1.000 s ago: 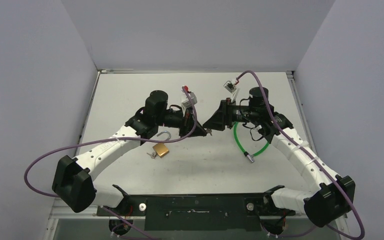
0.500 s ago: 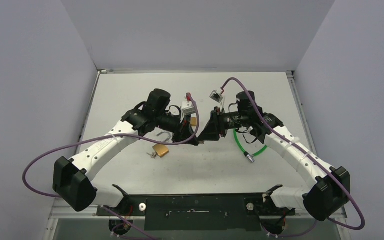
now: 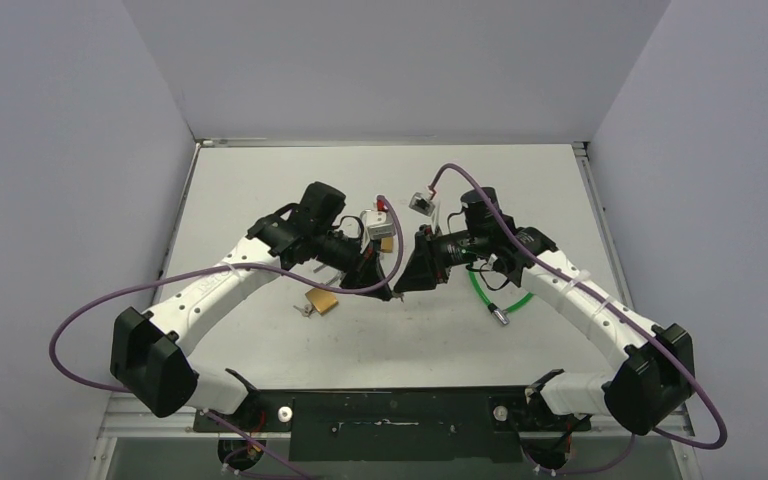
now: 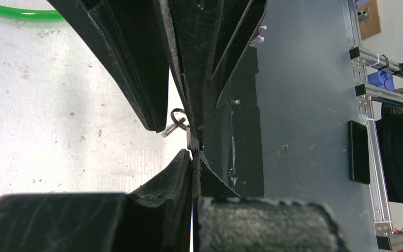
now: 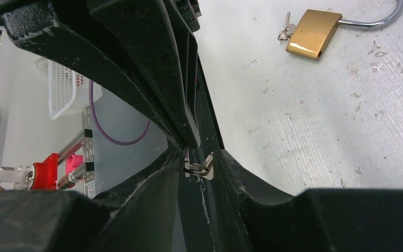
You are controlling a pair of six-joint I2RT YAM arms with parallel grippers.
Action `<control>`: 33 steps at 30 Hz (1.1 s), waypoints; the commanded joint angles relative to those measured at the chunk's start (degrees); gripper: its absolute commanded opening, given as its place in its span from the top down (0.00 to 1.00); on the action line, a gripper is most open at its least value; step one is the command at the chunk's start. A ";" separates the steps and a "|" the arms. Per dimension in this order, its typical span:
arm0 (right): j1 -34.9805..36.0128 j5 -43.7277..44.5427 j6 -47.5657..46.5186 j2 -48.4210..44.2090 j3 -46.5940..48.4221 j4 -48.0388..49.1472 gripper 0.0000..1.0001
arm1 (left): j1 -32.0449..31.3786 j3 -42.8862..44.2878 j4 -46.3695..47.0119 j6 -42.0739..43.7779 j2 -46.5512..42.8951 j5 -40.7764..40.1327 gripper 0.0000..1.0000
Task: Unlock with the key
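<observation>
Brass padlock point(image 3: 323, 301) lies on the white table point(image 3: 260, 180) just outside the left gripper point(image 3: 390, 292), shackle swung open, small keys touching its body. From above, the right gripper point(image 3: 402, 290) meets the left tip to tip near the table's middle. A green cable point(image 3: 480, 290) loops behind the right jaws. Open tabletop runs from both grippers to the near edge.

On the left wrist camera, the left jaws are pressed together on the key point(image 4: 191, 140), which stands up from their tips. A key ring point(image 4: 177, 116) and a second small key hang just beyond, between these jaws and the right gripper's fingers point(image 4: 136, 68) coming in from the opposite side. Bare table lies to one side of the jaws, dark floor past the table's edge to the other.

On the right wrist camera, the right jaws stand narrowly apart with the key between them. I cannot tell whether they press on it. The left fingers point(image 5: 152, 68) reach in from ahead. Beyond the jaws and to one side, well apart, sits the padlock, clear table around it.
</observation>
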 commanded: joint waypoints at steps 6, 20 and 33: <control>1.76 -3.02 -2.27 1.47 1.71 1.83 0.95 | 0.47 3.17 -1.12 2.10 0.24 0.91 1.00; 2.13 -3.57 -0.91 1.75 0.41 4.09 0.79 | 0.91 3.56 -1.95 2.98 0.44 0.42 1.00; 2.26 -4.21 -0.46 1.75 -0.79 4.42 1.00 | 2.63 3.52 -0.86 2.58 -0.77 1.36 1.00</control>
